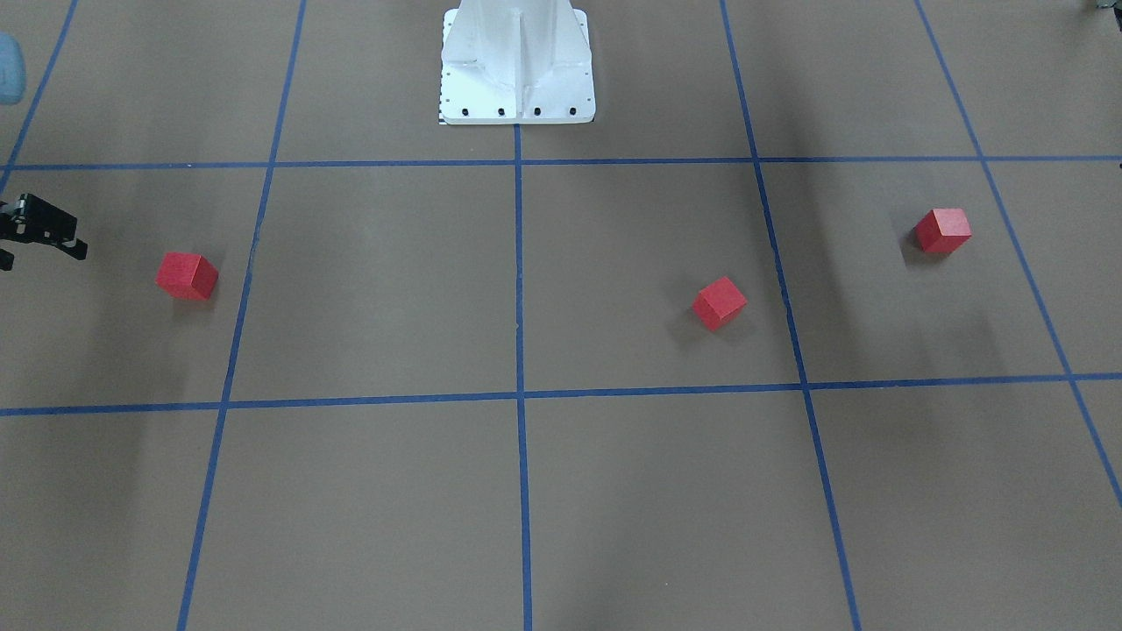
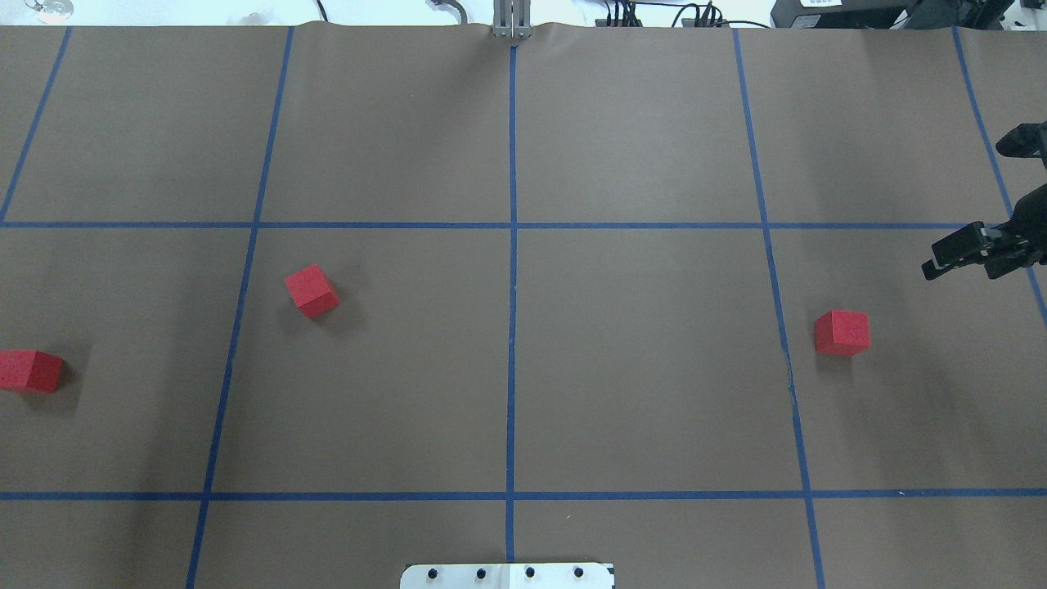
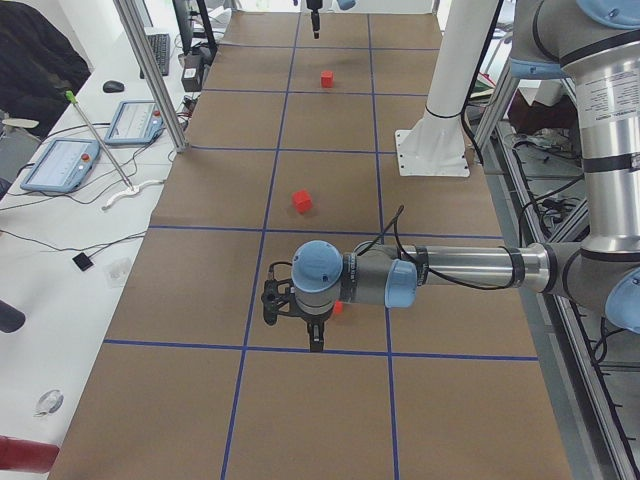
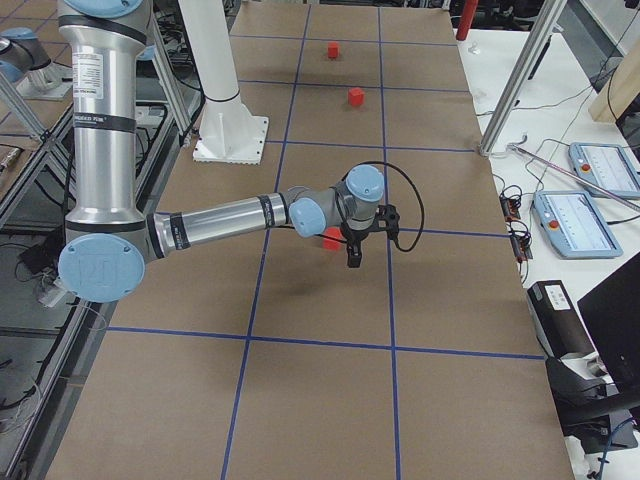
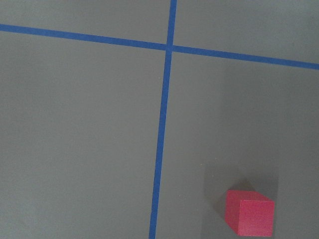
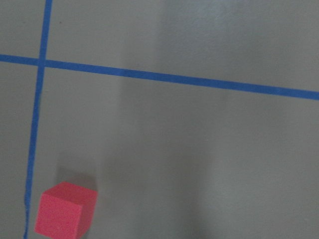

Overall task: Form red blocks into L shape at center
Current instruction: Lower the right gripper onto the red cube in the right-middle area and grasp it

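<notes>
1. The left arm [image 3: 460, 268] stretches level from the robot's side out over the brown paper-covered table [image 2: 654, 368]. Its wrist is bent so that the left gripper [image 3: 292, 328] points straight down above the surface.
2. This gripper shows only in the left side view, and its jaws stand wide open.
3. The first red cube [image 3: 340, 308], small, matte and plain-faced, sits on the table just beside the left gripper, on the robot's side, partly hidden behind the wrist. In the left wrist view it lies low and to the right of a crossing of blue tape lines [image 5: 168, 47].
4. The right arm [image 4: 220, 222] also reaches out level over the table's other end. The right gripper [image 1: 42, 247] hangs pointing down, cut off by the edge of the front and overhead views.
5. Its jaws look spread wide, with nothing between them.
6. The second red cube [image 2: 842, 333] rests flat near the right gripper without touching it. It lies toward the table's middle and closer to the robot.
7. The third red cube [image 2: 312, 290] sits turned askew in the square just left of the middle tape line, well apart from both grippers.
8. The center [image 2: 511, 360] lies on the middle tape line between the two horizontal lines. The third red cube is nearest to it, the other two lie out toward the table's ends, and all three are well apart from one another.
</notes>
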{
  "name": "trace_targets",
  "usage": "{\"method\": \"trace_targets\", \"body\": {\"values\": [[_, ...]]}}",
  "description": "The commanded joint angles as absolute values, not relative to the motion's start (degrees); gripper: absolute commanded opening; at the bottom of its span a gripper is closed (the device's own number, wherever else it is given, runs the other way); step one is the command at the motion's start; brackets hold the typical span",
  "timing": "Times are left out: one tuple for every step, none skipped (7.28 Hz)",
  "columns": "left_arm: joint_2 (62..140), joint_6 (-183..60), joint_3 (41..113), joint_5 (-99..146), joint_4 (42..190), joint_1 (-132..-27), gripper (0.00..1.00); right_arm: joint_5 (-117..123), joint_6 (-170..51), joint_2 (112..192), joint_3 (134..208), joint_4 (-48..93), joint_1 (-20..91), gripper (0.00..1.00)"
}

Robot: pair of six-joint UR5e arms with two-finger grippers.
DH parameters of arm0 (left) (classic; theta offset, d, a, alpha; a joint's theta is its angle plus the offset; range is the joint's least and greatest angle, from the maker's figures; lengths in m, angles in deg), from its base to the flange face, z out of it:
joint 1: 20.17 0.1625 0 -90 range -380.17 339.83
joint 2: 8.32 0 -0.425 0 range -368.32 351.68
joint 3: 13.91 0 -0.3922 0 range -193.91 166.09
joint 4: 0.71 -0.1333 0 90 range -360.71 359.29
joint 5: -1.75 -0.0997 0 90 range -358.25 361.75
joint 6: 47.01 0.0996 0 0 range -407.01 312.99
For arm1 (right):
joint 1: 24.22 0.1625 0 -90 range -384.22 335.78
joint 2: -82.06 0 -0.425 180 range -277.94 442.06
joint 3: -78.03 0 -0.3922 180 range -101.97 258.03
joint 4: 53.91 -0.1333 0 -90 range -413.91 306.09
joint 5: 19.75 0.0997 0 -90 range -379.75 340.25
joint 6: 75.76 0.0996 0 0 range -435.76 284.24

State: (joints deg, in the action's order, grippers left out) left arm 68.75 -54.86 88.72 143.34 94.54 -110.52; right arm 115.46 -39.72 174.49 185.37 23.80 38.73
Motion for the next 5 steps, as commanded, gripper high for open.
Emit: {"method": "trace_targets", "body": {"values": [[68.76,-54.92,88.75,143.35,94.56,-110.52,1.00,107.91,-21.35,174.52,186.31,14.43,27.60,0.99],[68.76,-54.75,88.31,143.26,94.56,-110.52,1.00,107.43,-19.27,174.52,186.22,13.08,26.50,0.98],[68.76,-54.83,88.31,143.34,94.56,-110.52,1.00,106.65,-17.34,174.44,185.96,13.07,25.27,0.98],[68.85,-54.92,88.48,143.35,94.56,-110.52,1.00,105.16,-15.40,173.91,185.17,13.06,24.48,0.98],[68.93,-54.92,88.48,143.35,94.56,-110.52,1.00,104.01,-15.73,173.91,184.47,12.98,24.03,0.98]]}}
